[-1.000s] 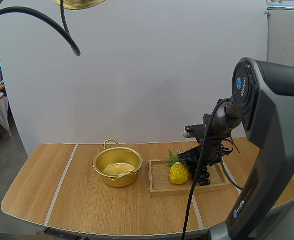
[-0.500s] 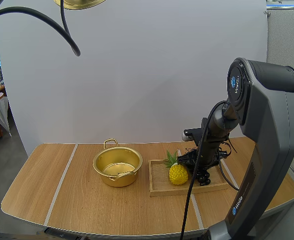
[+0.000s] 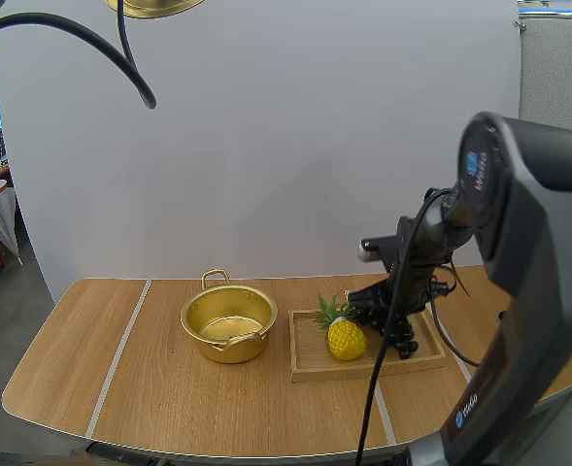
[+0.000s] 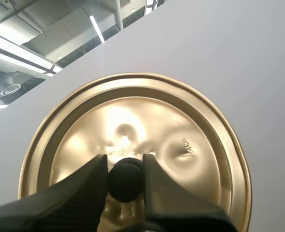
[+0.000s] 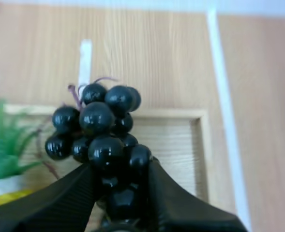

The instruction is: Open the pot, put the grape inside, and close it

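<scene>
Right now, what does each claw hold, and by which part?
Left claw: the lid, by its knob. Right claw: the grapes, by berries opposite the stem.

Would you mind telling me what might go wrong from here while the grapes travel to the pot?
The right hand pinches only a few berries of the grapes; the bunch could slip.
The pineapple stands between grapes and pot; a low path could knock it.
The left hand holds the lid by its knob alone; it may tilt.
</scene>
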